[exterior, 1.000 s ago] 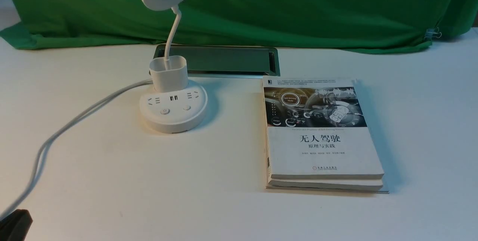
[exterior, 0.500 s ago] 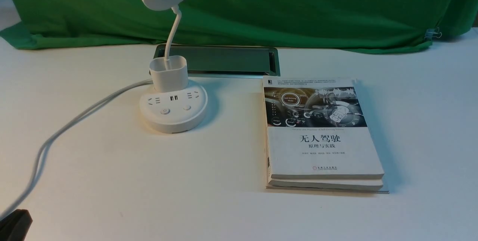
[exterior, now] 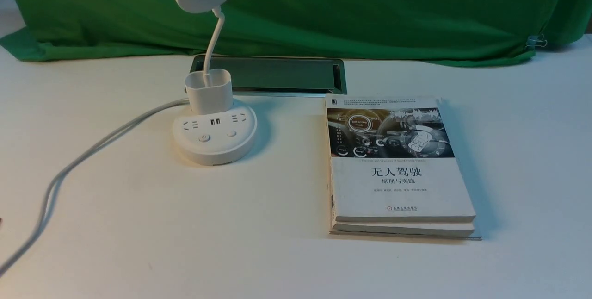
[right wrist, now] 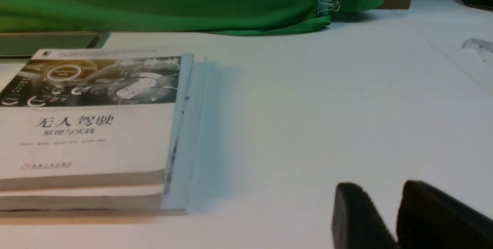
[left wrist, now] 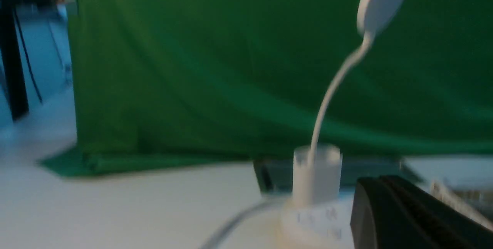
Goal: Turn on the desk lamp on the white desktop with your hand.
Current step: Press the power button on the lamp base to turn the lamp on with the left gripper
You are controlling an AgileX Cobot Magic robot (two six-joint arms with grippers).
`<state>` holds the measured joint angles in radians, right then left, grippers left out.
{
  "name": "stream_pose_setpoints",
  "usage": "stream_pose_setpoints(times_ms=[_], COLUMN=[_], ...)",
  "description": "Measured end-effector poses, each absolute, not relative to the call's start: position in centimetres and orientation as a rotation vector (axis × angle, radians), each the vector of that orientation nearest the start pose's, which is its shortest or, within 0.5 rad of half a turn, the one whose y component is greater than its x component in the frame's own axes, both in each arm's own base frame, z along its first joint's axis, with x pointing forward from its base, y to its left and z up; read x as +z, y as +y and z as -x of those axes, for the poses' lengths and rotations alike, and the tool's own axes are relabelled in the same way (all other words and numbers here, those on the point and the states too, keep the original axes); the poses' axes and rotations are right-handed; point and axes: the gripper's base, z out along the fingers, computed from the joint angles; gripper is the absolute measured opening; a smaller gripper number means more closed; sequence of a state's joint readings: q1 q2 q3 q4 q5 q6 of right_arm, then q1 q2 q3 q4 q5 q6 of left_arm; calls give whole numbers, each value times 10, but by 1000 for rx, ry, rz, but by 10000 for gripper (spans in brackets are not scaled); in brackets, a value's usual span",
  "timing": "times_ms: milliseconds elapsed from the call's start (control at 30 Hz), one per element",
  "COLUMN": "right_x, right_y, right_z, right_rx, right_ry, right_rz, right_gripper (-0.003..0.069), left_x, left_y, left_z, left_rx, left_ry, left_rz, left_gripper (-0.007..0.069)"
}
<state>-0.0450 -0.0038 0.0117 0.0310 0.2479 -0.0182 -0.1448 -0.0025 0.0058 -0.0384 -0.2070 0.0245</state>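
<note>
at the far left of the front view a white cord (exterior: 88,153) trails across the white worktop (exterior: 185,225) to the desk lamp (exterior: 215,139). the lamp stands upright left of centre, its round base flat on the worktop just in front of the left end of the metal-rimmed cable slot (exterior: 277,74). its disc head shows no glow, so we judge it unlit. 2 buttons sit on the near part of the base: the left button (exterior: 203,138), marked with a power sign, and the right button (exterior: 231,133). we cannot tell which 1 drives the light. right of the lamp, apart from it, lies a white-covered book (exterior: 397,169).

neither arm shows in the front view. the left wrist view is blurred: the left tool (left wrist: 379,191) reads as 1 dark mass with the lamp ahead of it, and we cannot tell whether its fingers are parted. the right tool (right wrist: 389,197) sits low over bare worktop right of the book, its 2 fingers partly open, holding nothing.

we judge the step to be the approach, with nothing pressed yet. the left tool looks better placed. the next move calls for carrying it forward clear of the cord, then bringing a tip squarely down on a button while staying off the thin neck.
</note>
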Motion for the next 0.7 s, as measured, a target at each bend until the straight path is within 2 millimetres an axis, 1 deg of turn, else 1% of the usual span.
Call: stream_pose_setpoints(times_ms=[33,67,100,133,167,267,300,333,367,433,467,500,533,567,600,633,700], right_x=[187,187,187,187,187,187,187,187,187,187,187,187,187,187,187,187,187], right_y=[-2,-2,-2,-2,-2,-2,-2,-2,-2,-2,-2,-2,-2,-2,-2,-2,-2], right_z=[-55,-55,-55,-55,-55,-55,-55,-55,-55,-55,-55,-55,-55,-55,-55,-55,-55], right_rx=[-18,-18,-18,-18,-18,-18,-18,-18,-18,-18,-18,-18,-18,-18,-18,-18,-18], right_ry=[1739,1739,1739,1739,1739,1739,1739,1739,1739,1739,1738,1738,1739,1739,1739,1739,1739], right_rz=[-44,-44,-44,-44,-44,-44,-44,-44,-44,-44,-44,-44,-44,-44,-44,-44,-44], right_gripper=[238,238,238,238,238,238,238,238,238,238,238,238,238,238,238,238,238], left_x=[238,240,250,252,258,275,280,281,297,315,337,349,368,377,378,383,376], left_y=[-6,-6,-5,-5,-4,-1,0,0,0,-2,-5,-6,-6,-6,-6,-6,-7], left_z=[-49,-49,-44,-43,-39,-23,-18,-17,-11,-7,-7,-9,-11,-18,-20,-35,-60], left_rx=[-131,-132,-132,-132,-133,-226,-263,-270,-315,-337,-347,-345,-326,-305,-300,-260,-203], left_ry=[1180,1164,1041,1012,938,676,618,609,569,577,665,732,830,939,961,1121,1339], left_rz=[-68,-67,-55,-52,-45,9,23,25,24,3,-23,-32,-28,-18,-16,-7,-9], left_gripper=[1,1,1,1,1,1,1,1,1,1,1,1,1,1,1,1,1])
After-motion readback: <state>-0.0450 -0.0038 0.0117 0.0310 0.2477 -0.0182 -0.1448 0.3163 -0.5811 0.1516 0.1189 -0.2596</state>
